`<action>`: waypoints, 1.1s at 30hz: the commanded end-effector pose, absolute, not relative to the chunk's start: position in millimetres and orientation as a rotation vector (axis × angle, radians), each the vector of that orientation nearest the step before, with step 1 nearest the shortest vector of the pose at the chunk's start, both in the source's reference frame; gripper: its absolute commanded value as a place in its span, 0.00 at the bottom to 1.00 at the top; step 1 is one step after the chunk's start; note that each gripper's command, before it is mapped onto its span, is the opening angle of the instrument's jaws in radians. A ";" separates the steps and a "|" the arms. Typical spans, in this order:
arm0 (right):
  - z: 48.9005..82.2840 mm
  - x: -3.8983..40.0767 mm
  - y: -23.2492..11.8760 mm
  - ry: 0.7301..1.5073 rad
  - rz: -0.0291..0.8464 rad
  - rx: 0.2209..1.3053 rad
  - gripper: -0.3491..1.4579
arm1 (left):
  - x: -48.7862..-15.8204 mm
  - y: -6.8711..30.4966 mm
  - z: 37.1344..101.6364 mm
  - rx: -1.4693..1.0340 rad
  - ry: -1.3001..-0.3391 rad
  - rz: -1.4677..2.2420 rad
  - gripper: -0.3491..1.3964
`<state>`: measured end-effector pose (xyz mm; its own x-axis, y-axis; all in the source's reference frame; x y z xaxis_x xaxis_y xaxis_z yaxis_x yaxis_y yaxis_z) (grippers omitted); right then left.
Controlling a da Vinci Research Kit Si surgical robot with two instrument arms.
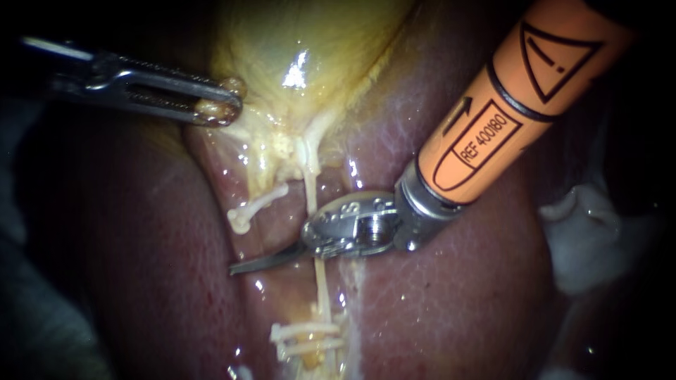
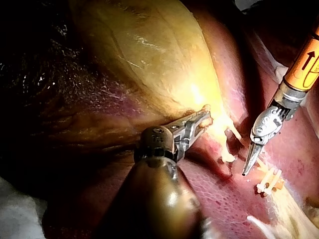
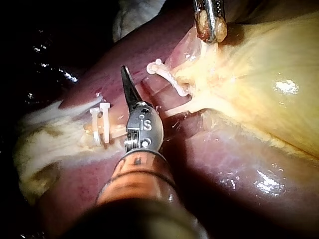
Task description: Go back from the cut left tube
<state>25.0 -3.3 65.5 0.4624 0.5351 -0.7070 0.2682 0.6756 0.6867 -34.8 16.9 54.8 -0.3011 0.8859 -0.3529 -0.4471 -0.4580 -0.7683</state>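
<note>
Upper left, the left instrument is gripping the gallbladder. The right instrument, blades closed, is hovering near the cut left tube, which is likely soft and tearable and best left ungrasped.

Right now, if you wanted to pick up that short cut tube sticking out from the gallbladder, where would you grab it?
Probably mid-length on the cut tube, crosswise, coming from the endoscope view's left. It lies slanted and loose on the liver, anchored only at the gallbladder; the right instrument crowds its other side.
</note>
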 end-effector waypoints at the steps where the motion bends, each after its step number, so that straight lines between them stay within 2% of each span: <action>1: 65.5 25.0 -3.3 1.117 0.189 0.857 0.00 | -34.8 16.9 54.7 -0.980 -0.690 1.880 0.00; 3: 65.4 25.2 -3.4 1.127 0.199 0.868 0.00 | -34.8 16.9 54.6 -0.980 -0.690 1.880 0.00; 4: 65.4 25.3 -3.4 1.134 0.206 0.872 0.12 | -34.8 16.9 54.6 -0.980 -0.690 1.880 0.00; 5: 65.3 25.5 -3.4 1.135 0.218 0.879 0.34 | -34.8 16.9 54.6 -0.980 -0.690 1.880 0.00; 7: 65.2 25.9 -3.5 1.136 0.231 0.887 0.65 | -34.8 16.9 54.6 -0.980 -0.690 1.880 0.00; 8: 65.1 26.2 -3.6 1.136 0.229 0.889 0.74 | -34.8 16.9 54.6 -0.980 -0.690 1.880 0.00; 10: 65.0 26.6 -3.6 1.136 0.230 0.888 0.83 | -34.8 16.9 54.6 -0.980 -0.690 1.880 0.00; 13: 64.8 26.9 -3.8 1.140 0.236 0.893 0.88 | -34.8 16.9 54.6 -0.980 -0.690 1.880 0.00; 18: 64.7 26.6 -4.0 1.140 0.235 0.892 0.89 | -34.8 16.9 54.6 -0.980 -0.690 1.880 0.00; 21: 64.3 25.4 -4.2 1.141 0.259 0.855 0.89 | -34.8 16.9 54.6 -0.980 -0.691 1.880 0.00; 23: 63.9 24.2 -4.5 1.141 0.307 0.789 0.92 | -34.7 16.9 54.6 -0.980 -0.691 1.880 0.00; 25: 63.3 22.8 -5.1 1.137 0.388 0.678 0.98 | -34.7 16.9 54.6 -0.980 -0.691 1.881 0.00; 27: 62.6 21.3 -5.4 1.135 0.420 0.547 0.98 | -34.7 16.9 54.7 -0.980 -0.691 1.881 0.00; 33: 59.6 16.3 -4.1 1.113 0.419 0.393 0.98 | -34.7 17.0 54.7 -0.981 -0.691 1.881 0.00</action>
